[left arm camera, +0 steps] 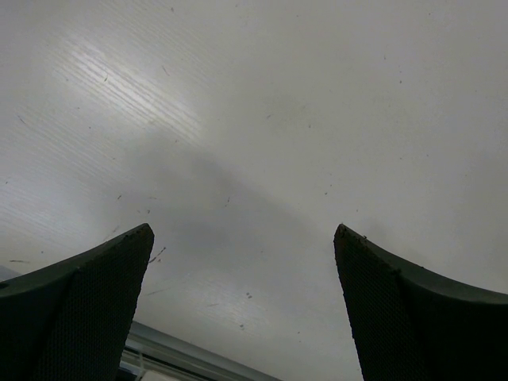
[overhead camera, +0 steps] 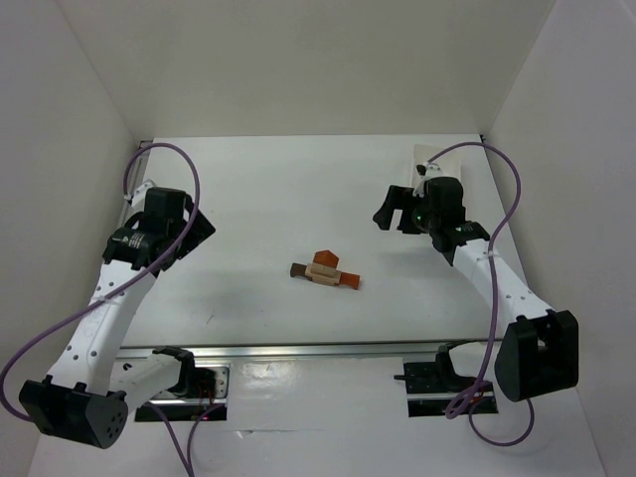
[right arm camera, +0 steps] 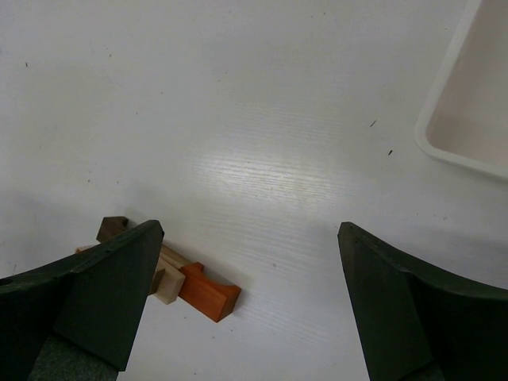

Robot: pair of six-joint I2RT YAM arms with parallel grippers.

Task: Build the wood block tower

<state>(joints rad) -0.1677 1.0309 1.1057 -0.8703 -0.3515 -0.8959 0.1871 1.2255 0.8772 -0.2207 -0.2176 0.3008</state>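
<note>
The wood block tower (overhead camera: pixel 325 270) sits near the middle of the table: a dark brown bar, tan blocks and a reddish-orange wedge on top, packed together. In the right wrist view its pieces (right arm camera: pixel 198 287) lie low left, partly hidden behind my left finger. My right gripper (overhead camera: pixel 396 211) is open and empty, raised to the right of the blocks and apart from them; it shows in the right wrist view (right arm camera: pixel 250 305). My left gripper (overhead camera: pixel 199 231) is open and empty over bare table at the far left; it shows in the left wrist view (left arm camera: pixel 242 305).
A white plastic tray (right arm camera: pixel 468 103) stands at the back right, also in the top view (overhead camera: pixel 429 157), partly under my right arm. A metal rail (overhead camera: pixel 298 350) runs along the near table edge. White walls close in both sides and the back.
</note>
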